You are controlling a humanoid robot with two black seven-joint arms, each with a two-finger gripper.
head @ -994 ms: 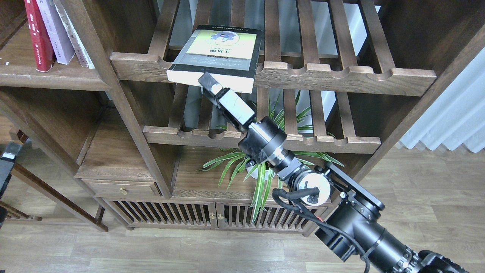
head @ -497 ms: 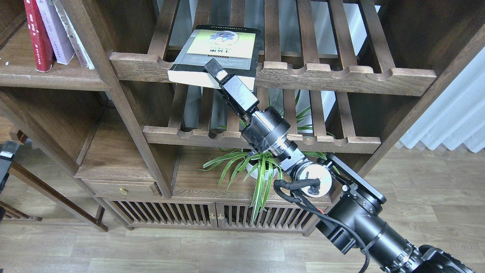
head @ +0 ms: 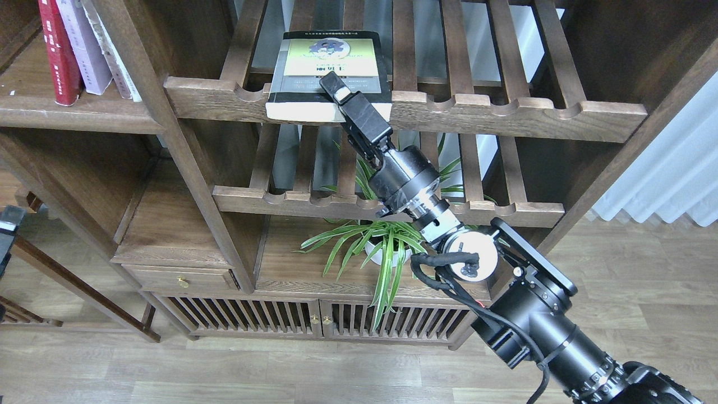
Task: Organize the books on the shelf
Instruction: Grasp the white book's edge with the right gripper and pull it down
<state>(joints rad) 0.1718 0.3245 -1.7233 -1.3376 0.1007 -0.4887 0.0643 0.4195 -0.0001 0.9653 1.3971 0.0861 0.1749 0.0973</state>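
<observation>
Black-edged book (head: pixel 328 70) lying flat on upper slatted rack (head: pixel 505 109), right tool (head: pixel 336 90) clamped over its near edge; step: pickup; next, presumably, lift clear toward shelf (head: pixel 33 106) beside red book (head: pixel 59 53).

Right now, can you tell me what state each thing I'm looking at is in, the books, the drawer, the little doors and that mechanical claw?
Black-edged book with yellow-green and grey cover: lying flat on the upper slatted rack, gripped.
Right gripper: shut on that book's near edge.
Thick red book: upright on the solid-floored shelf.
Pale lavender book: upright, beside the red one.
Small wooden drawer: closed.
Slatted cabinet doors: closed.
Left gripper: partly in view at the left edge.
</observation>
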